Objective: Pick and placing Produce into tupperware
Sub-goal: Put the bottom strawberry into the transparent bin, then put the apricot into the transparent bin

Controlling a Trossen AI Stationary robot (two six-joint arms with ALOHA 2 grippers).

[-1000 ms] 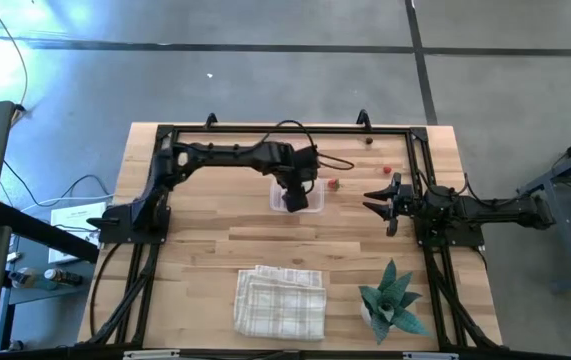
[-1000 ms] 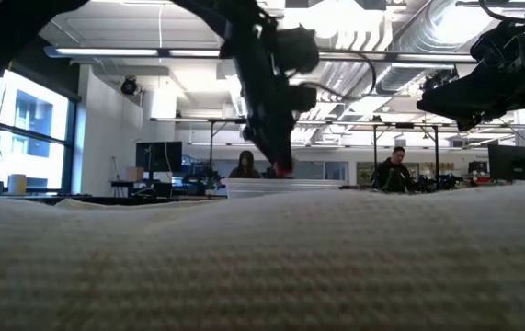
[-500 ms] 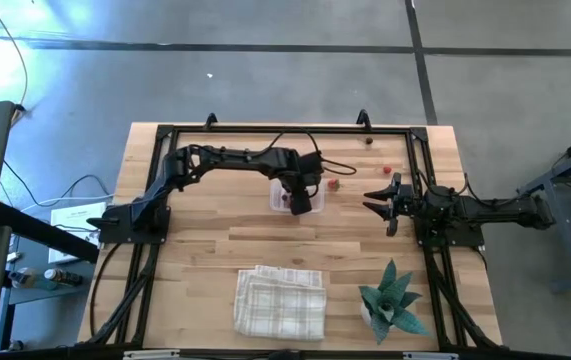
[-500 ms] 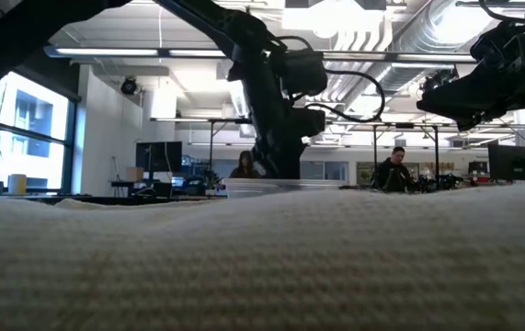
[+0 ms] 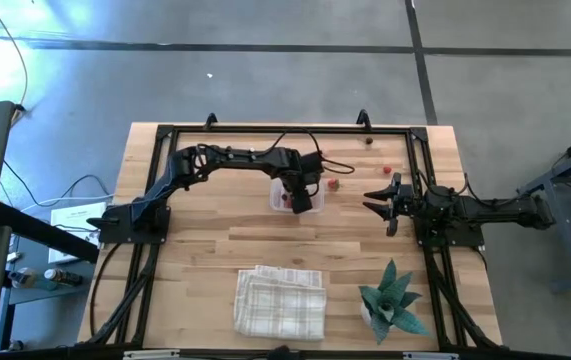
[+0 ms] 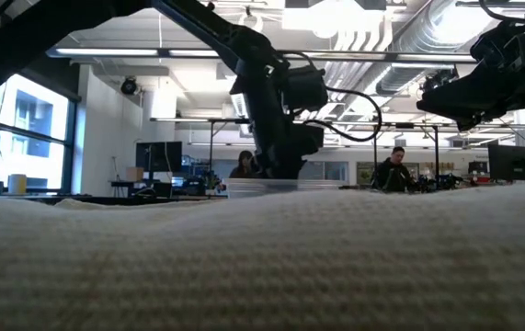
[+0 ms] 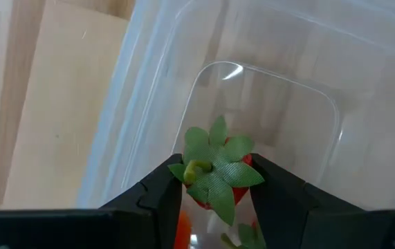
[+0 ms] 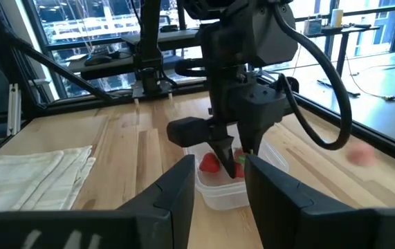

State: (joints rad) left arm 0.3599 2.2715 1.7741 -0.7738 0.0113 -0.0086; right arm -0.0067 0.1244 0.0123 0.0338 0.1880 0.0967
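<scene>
Left gripper (image 7: pixel 214 200), fingers clamped on a red strawberry (image 7: pixel 218 176) w/ green leaf cap, hangs inside the clear tupperware (image 7: pixel 301 104) at the table's far-centre; the fruit sits just above the container floor, and whether it touches can't be told. In the high view the same gripper (image 5: pixel 301 196) is planted over the tupperware (image 5: pixel 277 192), with a second red piece (image 5: pixel 285 197) already in the box beside it. Right wrist view confirms: berry (image 8: pixel 239 168) pinched low in the container (image 8: pixel 218 194), another red one (image 8: pixel 209 163) resting next to it.

Step in hand, by the look of it: the placing half of a pick-and-place. Next move calls for spreading the fingers to drop the berry, then lifting straight up clear of the walls so the light box isn't dragged.

More produce waits outside: one red piece (image 5: pixel 333 184) just beside the tupperware, another (image 5: pixel 387 171) nr the right arm, a dark one (image 5: pixel 369 140) at the far edge.

Right gripper (image 5: pixel 382 203) idles at table's right side, fingers apart, holding nothing. Folded checked cloth (image 5: pixel 280 300) and a toy plant (image 5: pixel 393 298) lie at the near edge.
</scene>
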